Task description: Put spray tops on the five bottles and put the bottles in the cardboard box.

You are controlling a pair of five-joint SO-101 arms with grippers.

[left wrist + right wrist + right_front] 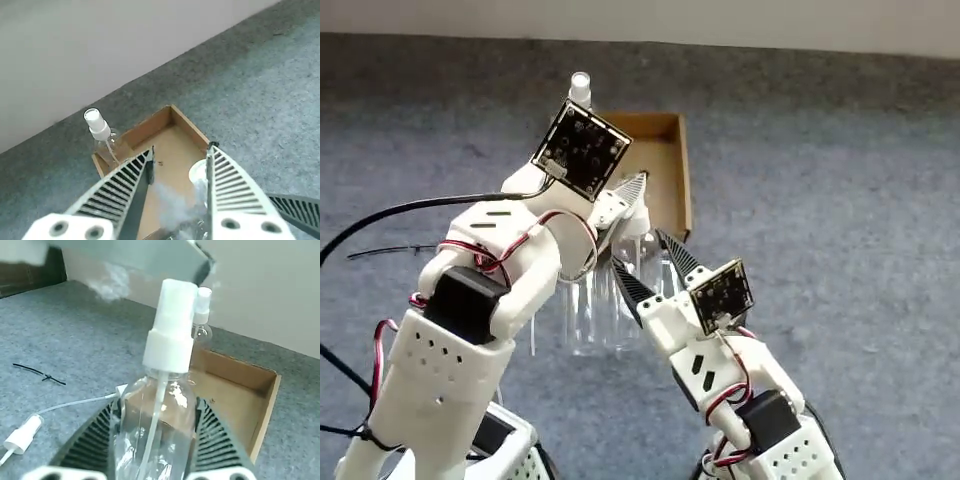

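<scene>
The grey carpeted table [840,200] carries both arms, and the cardboard box [665,150] lies open just beyond their grippers, its floor bare where it can be seen. The right gripper [638,250] is clenched on a clear bottle [155,440], its two fingers pressing the glass body on either side and holding it upright just short of the box's near edge. The left gripper [181,148] hangs above it with its jaws spread, and the bottle's white spray top [170,330] sits in the gap between them, close to one finger. A second bottle [102,135], also capped with a sprayer, stands at the box's far corner; whether inside or just beyond the wall is unclear. More clear bottles [595,320] stand grouped under the arms. A loose spray top [21,439] lies on the carpet, near a black tie [40,374].
</scene>
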